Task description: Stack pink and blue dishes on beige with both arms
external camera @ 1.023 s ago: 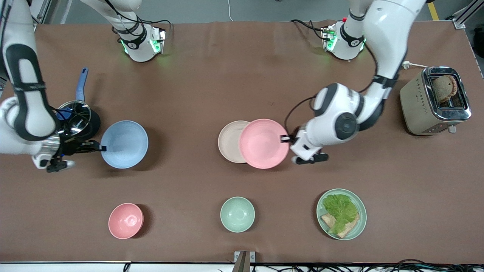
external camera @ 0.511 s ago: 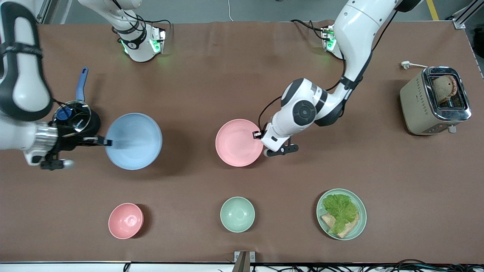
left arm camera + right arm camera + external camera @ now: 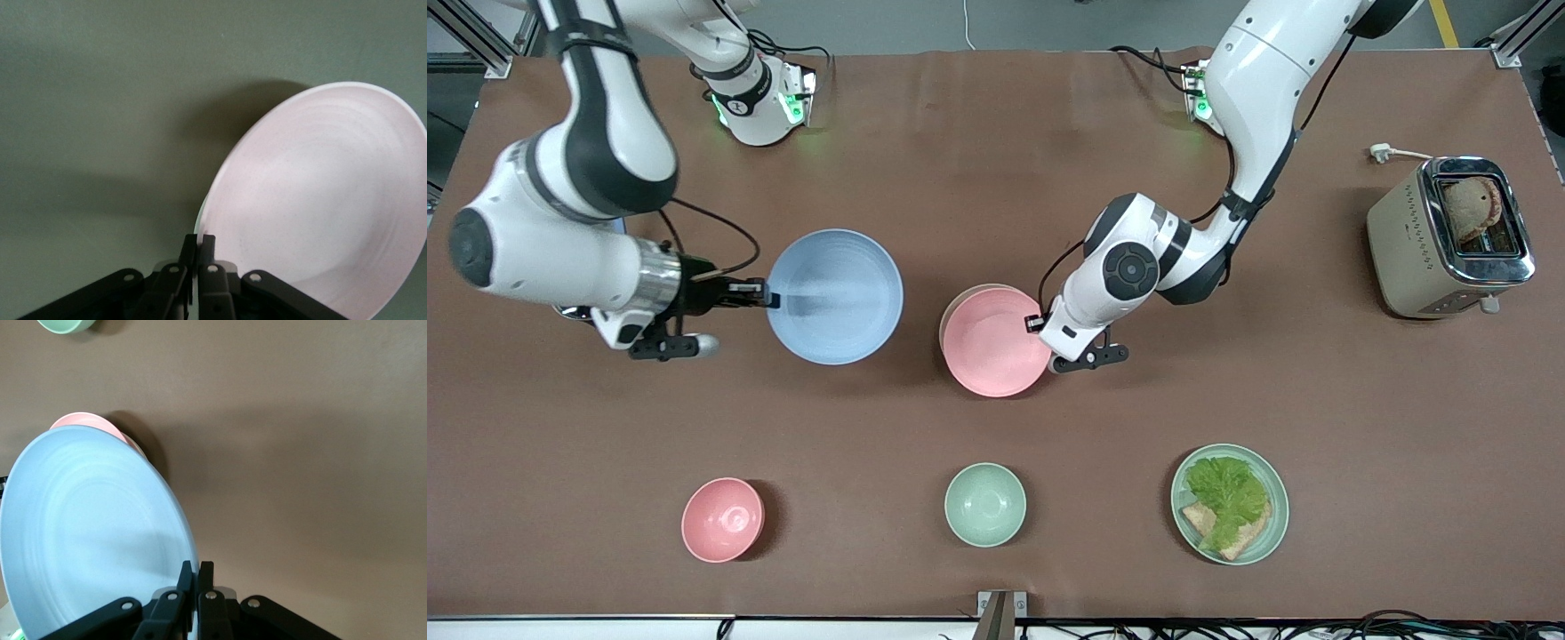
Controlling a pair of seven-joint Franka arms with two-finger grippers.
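The pale pink plate (image 3: 996, 345) hangs over the beige plate (image 3: 953, 307), of which only a thin crescent shows at the edge toward the robots' bases. My left gripper (image 3: 1037, 324) is shut on the pink plate's rim at the side toward the left arm's end; in the left wrist view the pink plate (image 3: 320, 200) tilts up from the left gripper (image 3: 198, 244). The light blue plate (image 3: 835, 296) is in the air beside the pink one, toward the right arm's end, with my right gripper (image 3: 770, 296) shut on its rim. In the right wrist view the blue plate (image 3: 87, 533) rises from the right gripper (image 3: 198, 571).
Along the table's front edge stand a small pink bowl (image 3: 723, 520), a small mint-green bowl (image 3: 985, 504) and a mint-green plate with lettuce and bread (image 3: 1230, 504). A toaster (image 3: 1449, 238) sits at the left arm's end.
My right gripper has carried the blue plate toward the table's middle, closer to the pink plate. The left gripper has shifted the pink plate slightly, and a sliver of the beige plate shows again.
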